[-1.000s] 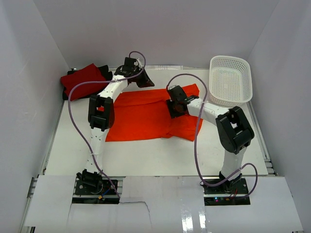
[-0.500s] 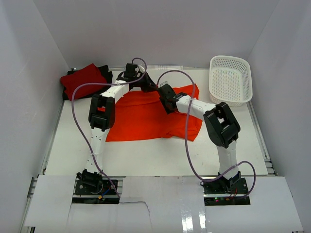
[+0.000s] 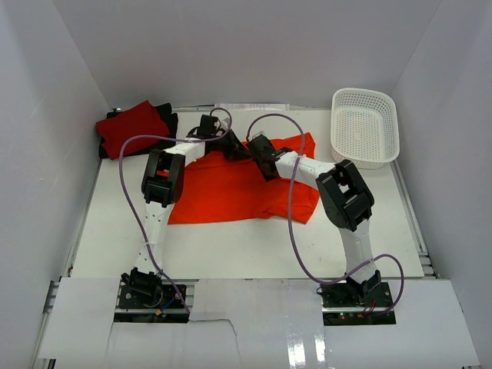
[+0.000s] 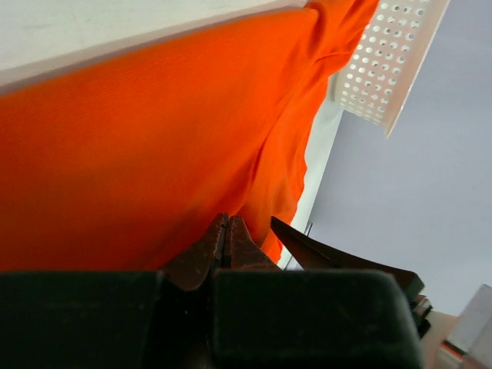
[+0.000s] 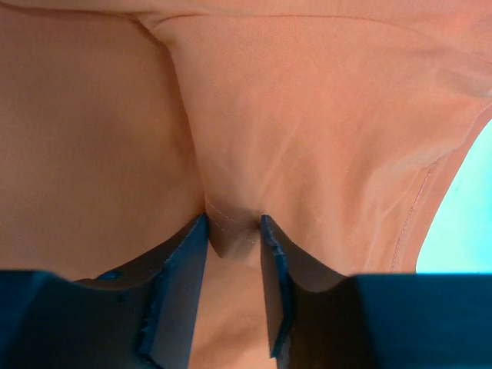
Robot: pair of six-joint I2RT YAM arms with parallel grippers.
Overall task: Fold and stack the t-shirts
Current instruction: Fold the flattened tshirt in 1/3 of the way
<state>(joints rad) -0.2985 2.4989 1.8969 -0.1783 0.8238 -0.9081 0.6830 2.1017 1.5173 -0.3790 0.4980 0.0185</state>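
The orange t-shirt (image 3: 231,188) lies spread across the middle of the table. Both grippers meet at its far edge. My left gripper (image 3: 232,145) (image 4: 227,229) is shut, its tips just over the orange cloth (image 4: 138,154). My right gripper (image 3: 258,151) (image 5: 233,224) presses down on the shirt (image 5: 323,115) right beside it, jaws part open, with a hemmed ridge of cloth standing between the fingers (image 5: 184,254). A folded crimson t-shirt (image 3: 131,124) rests on a black t-shirt (image 3: 168,118) at the back left.
A white perforated basket (image 3: 364,127) (image 4: 388,61) stands at the back right, just beyond the shirt's sleeve. White walls close in the table on three sides. A dark finger of the other gripper (image 4: 330,257) shows close to my left jaws.
My right arm has swung left along the shirt's far edge to the left gripper, and its jaws have narrowed around a ridge of cloth. The left gripper has shifted right and nearer, still shut.
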